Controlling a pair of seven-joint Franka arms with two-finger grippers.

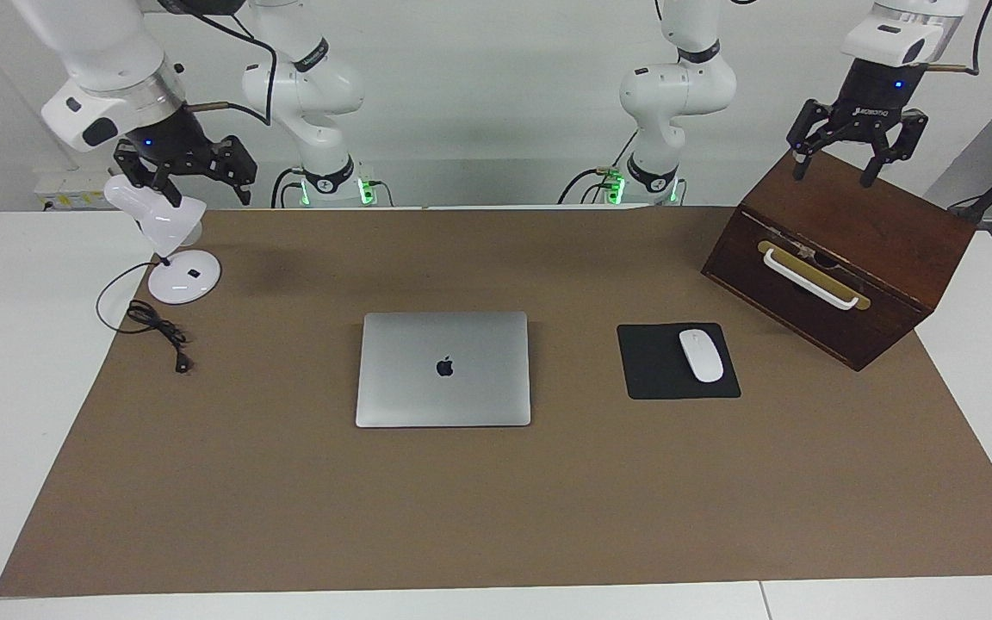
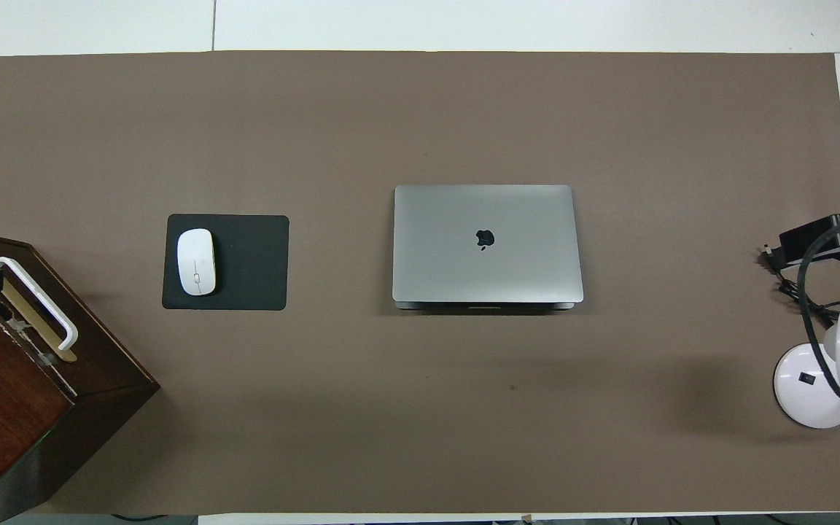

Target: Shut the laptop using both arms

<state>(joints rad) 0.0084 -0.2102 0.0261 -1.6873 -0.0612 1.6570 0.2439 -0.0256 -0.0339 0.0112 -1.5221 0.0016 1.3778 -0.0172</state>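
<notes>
The silver-grey laptop [image 1: 443,368] lies shut and flat in the middle of the brown mat, its apple logo facing up; it also shows in the overhead view [image 2: 485,244]. My left gripper [image 1: 833,175] hangs open and empty in the air over the wooden box [image 1: 840,258], at the left arm's end of the table. My right gripper [image 1: 203,185] hangs open and empty over the white desk lamp [image 1: 170,237], at the right arm's end. Both grippers are well away from the laptop.
A black mouse pad [image 1: 655,379] with a white mouse [image 1: 700,355] lies beside the laptop toward the left arm's end. The wooden box has a white handle [image 1: 809,277]. The lamp's black cable [image 1: 156,331] trails on the mat.
</notes>
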